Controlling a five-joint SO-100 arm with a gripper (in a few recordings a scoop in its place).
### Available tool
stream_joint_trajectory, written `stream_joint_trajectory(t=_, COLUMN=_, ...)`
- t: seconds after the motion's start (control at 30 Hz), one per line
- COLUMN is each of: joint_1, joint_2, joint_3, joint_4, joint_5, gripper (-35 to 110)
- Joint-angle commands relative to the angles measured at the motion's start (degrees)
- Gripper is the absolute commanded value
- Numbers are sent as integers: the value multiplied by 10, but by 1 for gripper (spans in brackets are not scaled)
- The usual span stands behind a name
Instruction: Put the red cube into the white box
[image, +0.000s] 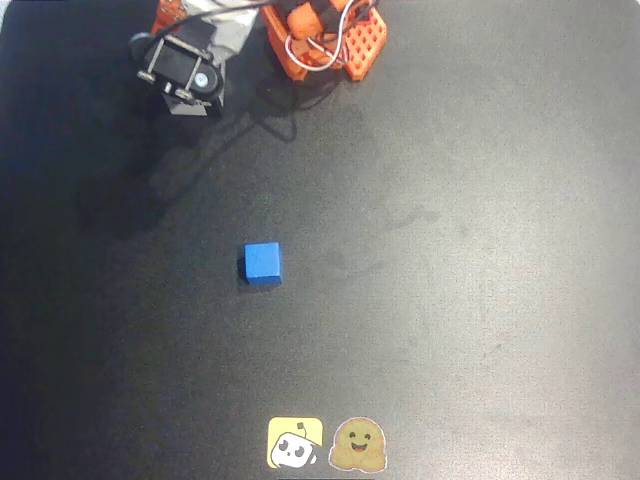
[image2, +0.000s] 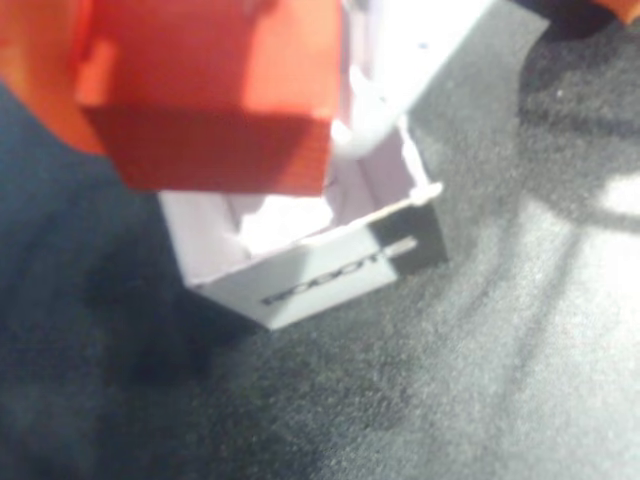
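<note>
The gripper (image2: 215, 60) clasps the red cube (image2: 215, 95) directly above the open top of the white box (image2: 310, 280) (printed side wall facing the wrist camera, long axis running lower left to upper right), away from the blue cube (image: 263, 263).

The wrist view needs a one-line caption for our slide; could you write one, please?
Red cube held close to the camera, above the open white box on the dark table.

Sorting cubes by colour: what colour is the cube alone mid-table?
Blue; the blue cube shows best in the overhead view.
</note>
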Motion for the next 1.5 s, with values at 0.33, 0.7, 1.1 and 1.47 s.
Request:
stream_joint_trajectory(t=0.33, joint_1=2, joint_2=7, joint_3=1, joint_4=-13, joint_5=-7, gripper=22)
stream_joint_trajectory(t=0.7, joint_1=1, joint_2=31, joint_3=8, joint_4=-17, joint_5=-15, gripper=23)
stream_joint_trajectory(t=1.1, joint_1=5, joint_2=32, joint_3=9, joint_4=-15, joint_5=-10, gripper=14)
stream_joint_trajectory(t=1.47, joint_1=13, joint_2=25, joint_3=16, joint_4=-28, joint_5=-8, gripper=0)
